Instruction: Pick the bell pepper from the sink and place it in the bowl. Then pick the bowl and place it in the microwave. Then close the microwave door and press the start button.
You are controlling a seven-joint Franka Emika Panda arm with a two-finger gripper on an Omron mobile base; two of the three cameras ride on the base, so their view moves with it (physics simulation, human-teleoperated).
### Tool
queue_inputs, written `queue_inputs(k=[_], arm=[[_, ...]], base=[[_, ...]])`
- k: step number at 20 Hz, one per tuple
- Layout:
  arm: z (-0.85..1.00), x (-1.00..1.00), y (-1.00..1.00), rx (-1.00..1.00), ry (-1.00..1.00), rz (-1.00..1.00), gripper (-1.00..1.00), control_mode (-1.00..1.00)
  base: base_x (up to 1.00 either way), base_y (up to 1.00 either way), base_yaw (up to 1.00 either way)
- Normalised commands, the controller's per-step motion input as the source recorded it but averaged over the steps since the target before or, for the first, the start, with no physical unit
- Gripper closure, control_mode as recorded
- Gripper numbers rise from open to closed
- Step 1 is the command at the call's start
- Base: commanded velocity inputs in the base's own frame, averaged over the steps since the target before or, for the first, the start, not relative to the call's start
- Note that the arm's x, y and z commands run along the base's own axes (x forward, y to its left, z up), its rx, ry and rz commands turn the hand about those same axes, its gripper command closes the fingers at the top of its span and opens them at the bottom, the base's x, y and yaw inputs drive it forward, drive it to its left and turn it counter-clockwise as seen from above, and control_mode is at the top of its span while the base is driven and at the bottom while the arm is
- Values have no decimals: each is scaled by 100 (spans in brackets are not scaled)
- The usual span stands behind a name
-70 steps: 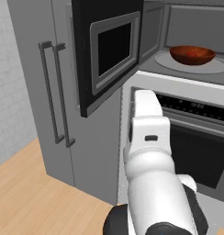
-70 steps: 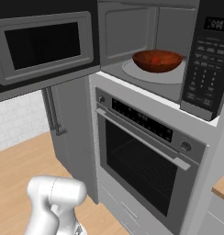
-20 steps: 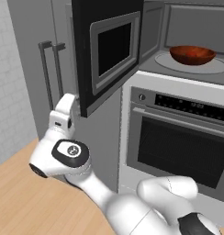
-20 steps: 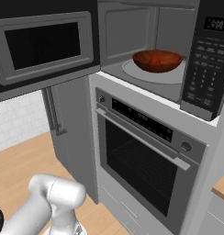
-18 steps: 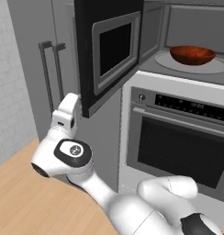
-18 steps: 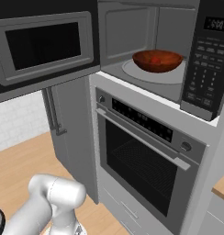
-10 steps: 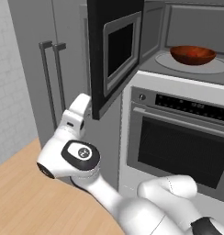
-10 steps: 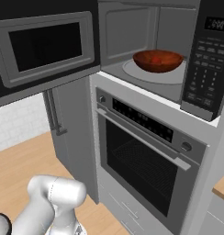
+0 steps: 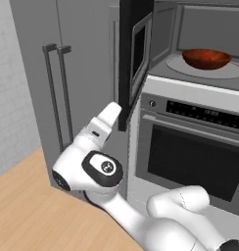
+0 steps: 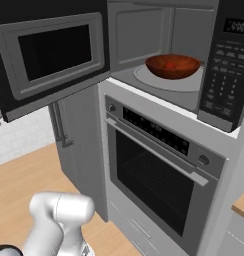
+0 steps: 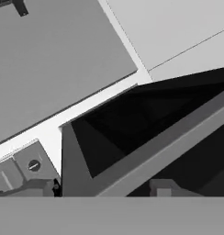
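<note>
The red-orange bowl [image 9: 205,58] [image 10: 172,65] sits on the round turntable inside the microwave [image 10: 159,30]. I cannot tell the bell pepper apart from the bowl's red inside. The sink is out of view. The microwave door [image 9: 135,59] [image 10: 53,56] stands partly swung in, edge-on in the left base view. My gripper [image 9: 112,112] is at the door's lower outer corner, pressed against it from the left. In the hand view my gripper [image 11: 103,187] has its tips wide apart, open, with the door's dark underside just ahead.
The oven [image 9: 195,157] [image 10: 154,175] with its bar handle sits right under the microwave. A tall grey cabinet with two vertical handles [image 9: 57,93] stands to the left. The microwave's button panel [image 10: 225,60] is on the right. Wooden floor [image 9: 23,211] lies below.
The microwave door has swung further toward the opening, from facing the left base camera to nearly edge-on. My hand has followed it to the right.
</note>
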Motion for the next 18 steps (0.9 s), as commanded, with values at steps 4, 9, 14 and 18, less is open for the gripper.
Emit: queue_inputs(k=[4,9,14,18], arm=[[31,0,-100,22,-4,0,-100,-100],[29,4,-100,21,-1,0,-100,-100],[25,10,-100,20,0,0,-100,-100],[20,10,-100,19,-2,0,-100,-100]], base=[[0,0,0],[0,0,0],[0,0,0],[0,0,0]])
